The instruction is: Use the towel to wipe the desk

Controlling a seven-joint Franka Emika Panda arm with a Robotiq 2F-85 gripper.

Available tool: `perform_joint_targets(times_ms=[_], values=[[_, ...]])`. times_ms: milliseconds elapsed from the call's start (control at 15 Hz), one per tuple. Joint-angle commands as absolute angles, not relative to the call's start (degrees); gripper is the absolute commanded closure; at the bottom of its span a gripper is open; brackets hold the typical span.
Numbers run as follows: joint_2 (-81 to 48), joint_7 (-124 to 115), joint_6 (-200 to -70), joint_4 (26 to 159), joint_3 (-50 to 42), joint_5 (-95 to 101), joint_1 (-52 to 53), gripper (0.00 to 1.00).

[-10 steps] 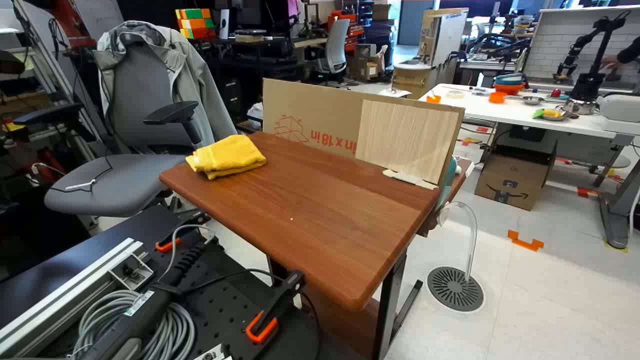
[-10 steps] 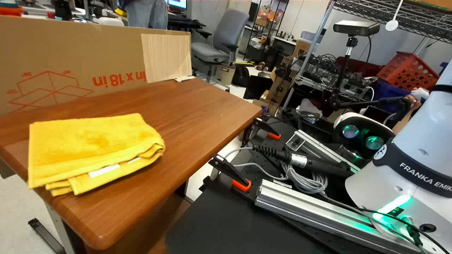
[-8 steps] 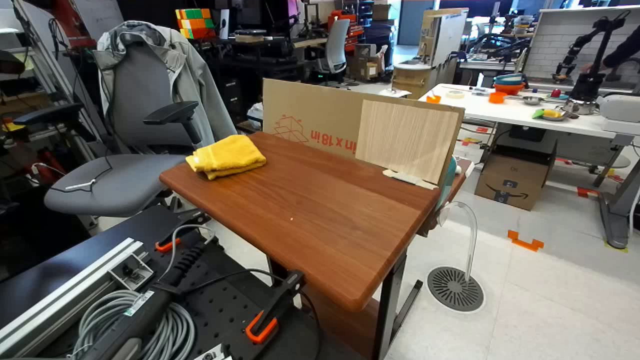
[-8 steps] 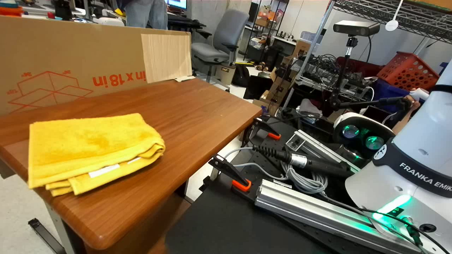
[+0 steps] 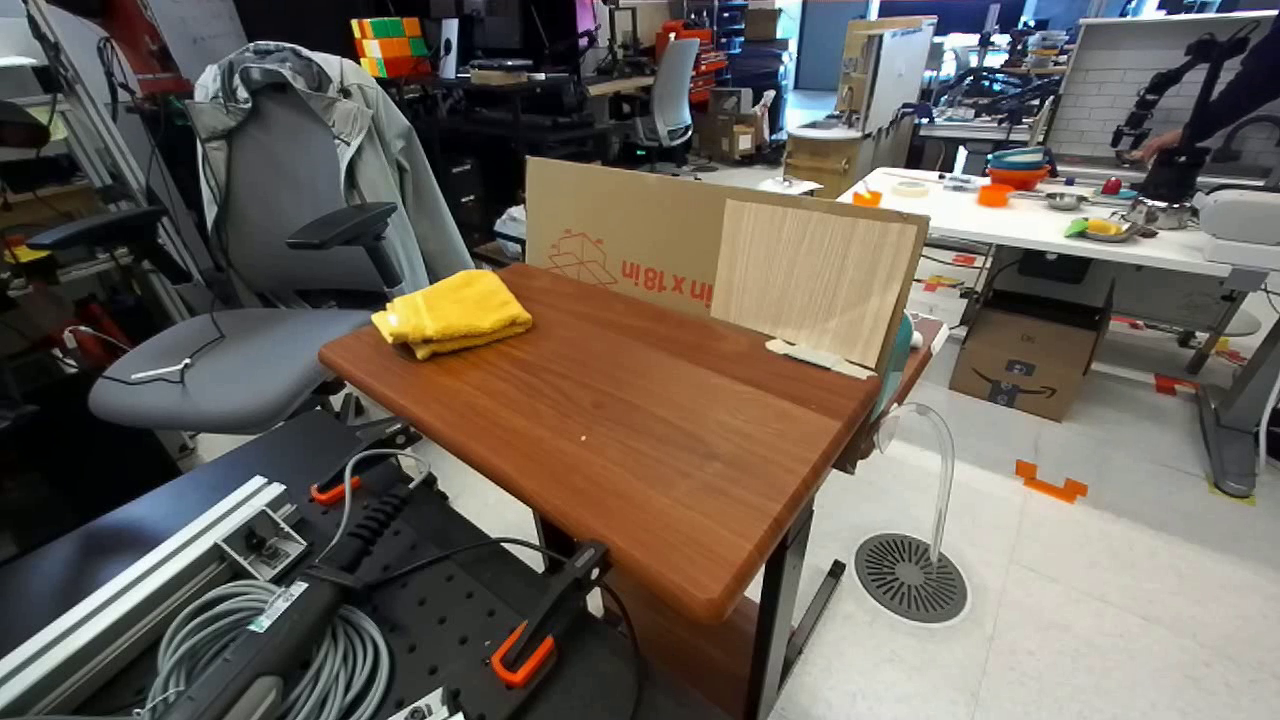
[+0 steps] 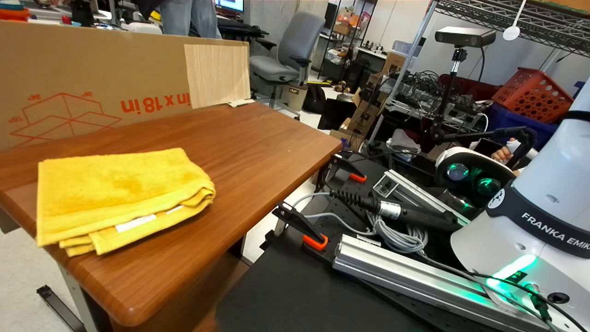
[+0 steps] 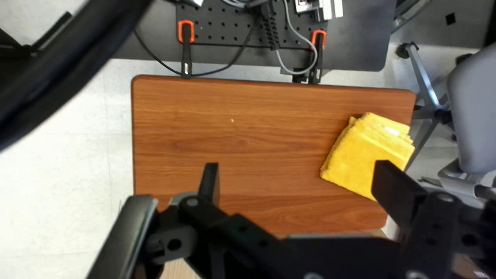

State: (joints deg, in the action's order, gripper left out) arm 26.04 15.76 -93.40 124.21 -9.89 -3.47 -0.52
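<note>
Currently, the yellow towel (image 6: 120,184) lies folded on one corner of the brown desk (image 6: 258,143), its white label (image 6: 136,223) showing, its outer side reaching the short edge beside the gray chair (image 5: 280,360). In the wrist view it sits toward the right, partly hidden behind one finger (image 7: 395,190) of the gripper (image 7: 298,174); the two fingers stand spread wide apart, with the desk below them. A tiny pale speck (image 7: 232,120) marks the desk well apart from the towel. Along one long side a cardboard panel (image 5: 620,200) stands upright, a wood-grain sheet (image 5: 815,280) on its face. Along the opposite side, black-and-orange clamps (image 7: 186,58) sit at the edge of a black bench (image 6: 276,295), near a coiled gray cable (image 6: 401,240), a silver rail (image 6: 405,272) and the robot's white base (image 6: 484,240). In an exterior view a pale jacket (image 5: 385,150) hangs over the chair's back, and in an exterior view a person's jeans-clad legs (image 6: 177,18) show beyond the panel.
</note>
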Motion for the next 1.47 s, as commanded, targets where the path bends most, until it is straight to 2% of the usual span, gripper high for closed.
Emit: perform_joint_targets(times_ms=[0, 467, 600, 1000, 1400], values=[[23.6, 13.3, -104.6, 127.7, -6.9, -10.6, 1.1, 0.00], [14.7, 7.5, -136.4, 138.0, 3.4, -9.7, 5.7, 0.00], [15.1, 8.3, -133.4, 137.3, 2.8, -10.2, 5.8, 0.00], [12.2, 7.4, -136.6, 138.1, 3.8, -10.5, 6.3, 0.00], [5.1, 4.7, -148.5, 139.0, 6.4, -15.5, 9.1, 0.00]])
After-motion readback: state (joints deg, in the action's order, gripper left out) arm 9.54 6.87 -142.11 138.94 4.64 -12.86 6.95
